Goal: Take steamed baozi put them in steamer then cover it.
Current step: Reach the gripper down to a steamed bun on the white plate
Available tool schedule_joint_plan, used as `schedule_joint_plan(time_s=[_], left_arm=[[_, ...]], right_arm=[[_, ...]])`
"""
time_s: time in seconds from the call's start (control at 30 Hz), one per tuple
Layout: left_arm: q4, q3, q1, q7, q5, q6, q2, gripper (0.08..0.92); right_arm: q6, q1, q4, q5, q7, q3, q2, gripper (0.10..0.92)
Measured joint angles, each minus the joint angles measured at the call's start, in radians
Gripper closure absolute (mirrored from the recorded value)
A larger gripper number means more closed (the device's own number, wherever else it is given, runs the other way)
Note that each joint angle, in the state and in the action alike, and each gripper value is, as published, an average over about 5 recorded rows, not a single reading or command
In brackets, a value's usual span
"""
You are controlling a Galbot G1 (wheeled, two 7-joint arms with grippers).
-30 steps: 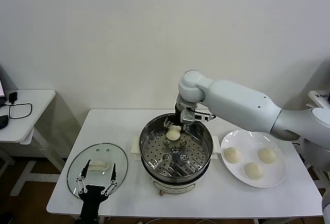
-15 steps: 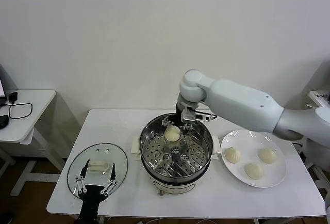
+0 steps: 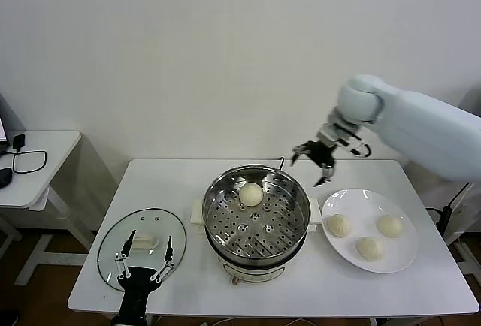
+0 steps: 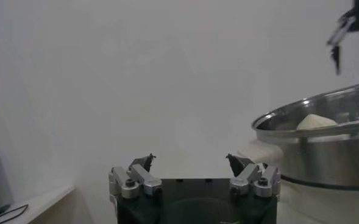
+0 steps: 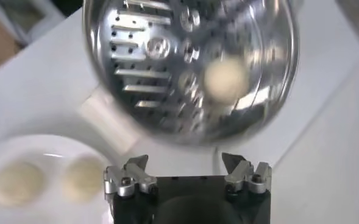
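The steel steamer (image 3: 264, 234) stands mid-table with one baozi (image 3: 250, 194) on the far side of its perforated tray. Three more baozi (image 3: 339, 225) lie on a white plate (image 3: 406, 261) to its right. My right gripper (image 3: 308, 170) hangs open and empty in the air behind the gap between steamer and plate. Its wrist view looks down on the steamer (image 5: 167, 67), the baozi inside (image 5: 227, 78) and two plate baozi (image 5: 83, 178). The glass cover (image 3: 113, 247) lies flat at the left. My left gripper (image 3: 149, 237) waits open over its handle.
The white table (image 3: 173, 183) ends close in front of the cover and steamer. A side table (image 3: 45, 146) with a black cable stands further left. The wall runs just behind. From the left wrist, the steamer (image 4: 325, 158) shows side-on.
My right gripper has let go of the baozi in the steamer, opened, risen out and swung right, towards the plate. The left arm has stayed put.
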Motion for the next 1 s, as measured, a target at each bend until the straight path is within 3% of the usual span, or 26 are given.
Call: schedule_joint_plan(time_s=[1.0], left_arm=[[0.007,-0.012,0.005,-0.001,0.001,-0.004,-0.003,0.177]], right_arm=[[-0.124,-0.307,-0.183,-0.003,0.127,0.029,-0.001,0.203]])
